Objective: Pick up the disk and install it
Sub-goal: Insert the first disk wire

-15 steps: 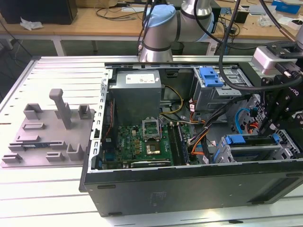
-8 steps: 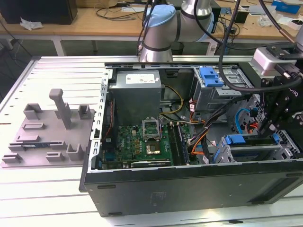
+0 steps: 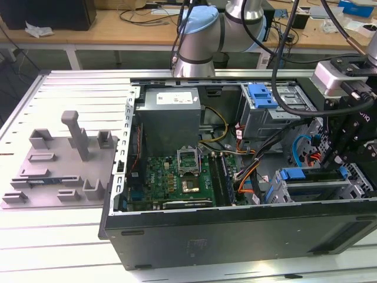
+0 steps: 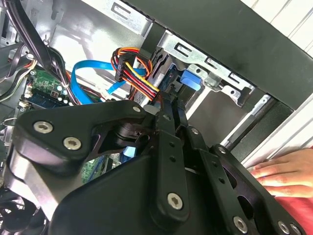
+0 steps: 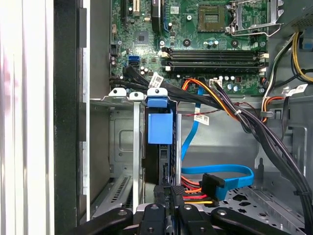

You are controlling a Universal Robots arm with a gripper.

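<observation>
The disk (image 5: 160, 128) stands edge-on in a slot of the metal drive cage (image 5: 122, 147), with its blue carrier bracket facing up. In the exterior view the blue bracket (image 3: 293, 174) sits in the cage at the case's front right. My gripper (image 5: 170, 192) hangs over the disk's end nearest the cables. Its black fingers (image 4: 168, 117) are nearly shut, with the disk's edge visible between them. In the second wrist view the fingertips reach toward the blue bracket tab (image 4: 190, 80). The gripper (image 3: 337, 158) is at the exterior view's right, just above the cage.
An open computer case (image 3: 235, 236) lies on a slatted table. Orange, red and yellow power wires (image 5: 195, 188) and a blue data cable (image 5: 230, 171) crowd the space beside the gripper. A person's hand (image 4: 286, 171) rests outside the case wall. A grey fixture plate (image 3: 59, 171) lies at the exterior view's left.
</observation>
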